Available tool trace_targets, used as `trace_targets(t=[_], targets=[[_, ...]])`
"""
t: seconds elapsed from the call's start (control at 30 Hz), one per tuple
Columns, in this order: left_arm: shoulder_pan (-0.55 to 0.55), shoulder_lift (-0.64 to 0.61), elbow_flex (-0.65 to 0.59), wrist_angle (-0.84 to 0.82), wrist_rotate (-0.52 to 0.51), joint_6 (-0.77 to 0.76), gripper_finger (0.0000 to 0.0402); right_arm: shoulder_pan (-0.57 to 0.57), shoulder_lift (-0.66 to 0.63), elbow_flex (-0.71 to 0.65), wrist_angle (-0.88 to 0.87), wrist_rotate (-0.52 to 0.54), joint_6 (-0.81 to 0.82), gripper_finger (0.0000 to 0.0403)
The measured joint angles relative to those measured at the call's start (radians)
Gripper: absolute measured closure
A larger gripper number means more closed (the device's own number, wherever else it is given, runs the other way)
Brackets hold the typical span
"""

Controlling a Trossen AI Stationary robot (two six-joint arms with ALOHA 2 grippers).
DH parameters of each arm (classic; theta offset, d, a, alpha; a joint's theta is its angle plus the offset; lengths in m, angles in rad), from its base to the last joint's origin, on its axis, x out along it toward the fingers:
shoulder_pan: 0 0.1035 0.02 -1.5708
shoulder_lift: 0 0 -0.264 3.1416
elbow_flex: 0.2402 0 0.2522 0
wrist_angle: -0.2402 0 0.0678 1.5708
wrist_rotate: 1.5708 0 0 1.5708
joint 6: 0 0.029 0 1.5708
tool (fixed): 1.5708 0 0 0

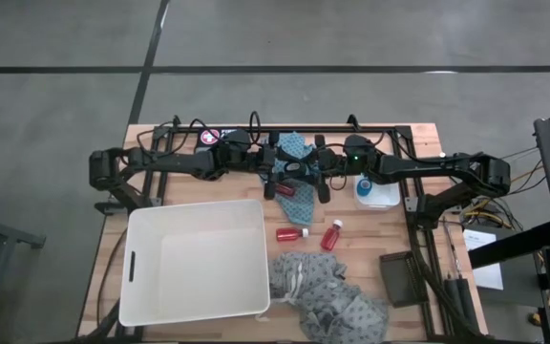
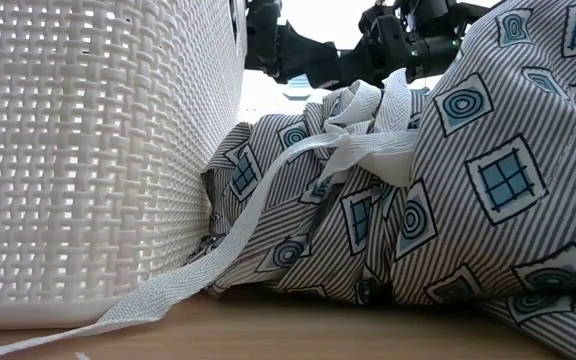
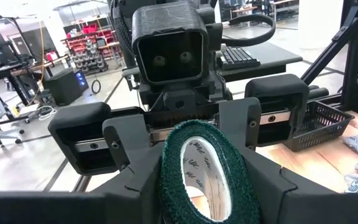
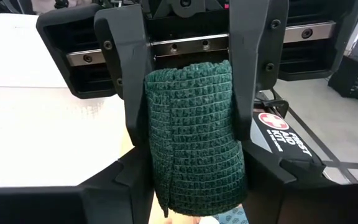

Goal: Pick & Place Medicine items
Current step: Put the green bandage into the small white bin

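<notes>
Both grippers [image 1: 299,177] clamp teal roll [image 4: 194,140] — mid-air

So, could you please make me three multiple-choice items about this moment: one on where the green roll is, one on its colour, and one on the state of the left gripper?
1. Where is the roll?
A. In the white basket
B. Between the left gripper and the right gripper, above the table's middle
C. On the patterned cloth

2. What colour is the roll?
A. Yellow
B. White
C. Dark green

3. How is the left gripper?
A. Shut on the roll
B. Wide open with nothing in it
C. Resting inside the white basket

Answers:
1 B, since the high view shows both arms meeting there and each wrist view shows the roll with the other gripper right behind it.
2 C, since both wrist views show dark green wrap.
3 A, since the right wrist view shows its two fingers pressed on the roll's sides.
</notes>
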Motion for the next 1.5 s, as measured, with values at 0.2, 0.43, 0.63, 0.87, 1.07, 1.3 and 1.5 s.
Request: trace_targets(t=[0.2, 0.43, 0.63, 0.87, 1.07, 1.3, 1.5], targets=[[0.000, 0.000, 0.001, -0.014, -0.001, -0.002, 0.0235, 0.000, 0.001, 0.000, -0.003, 0.000, 0.000, 0.0227], [0.000, 0.000, 0.001, -0.019, -0.003, -0.002, 0.0235, 0.000, 0.001, 0.000, -0.003, 0.000, 0.000, 0.0227], [0.000, 0.000, 0.001, -0.020, -0.003, -0.001, 0.0235, 0.000, 0.001, 0.000, -0.003, 0.001, 0.000, 0.0227], [0.000, 0.000, 0.001, -0.022, -0.003, 0.002, 0.0235, 0.000, 0.001, 0.000, -0.003, 0.004, 0.000, 0.0227], [0.001, 0.000, 0.001, -0.001, -0.034, 0.001, 0.0235, -0.001, 0.000, 0.000, 0.001, 0.005, -0.004, 0.0227], [-0.004, 0.000, 0.000, 0.003, -0.030, -0.001, 0.0229, 0.000, 0.000, 0.000, 0.001, 0.005, -0.003, 0.0227], [-0.004, 0.000, 0.000, 0.012, -0.031, -0.002, 0.0181, 0.000, 0.000, 0.000, 0.001, 0.005, -0.001, 0.0227]])
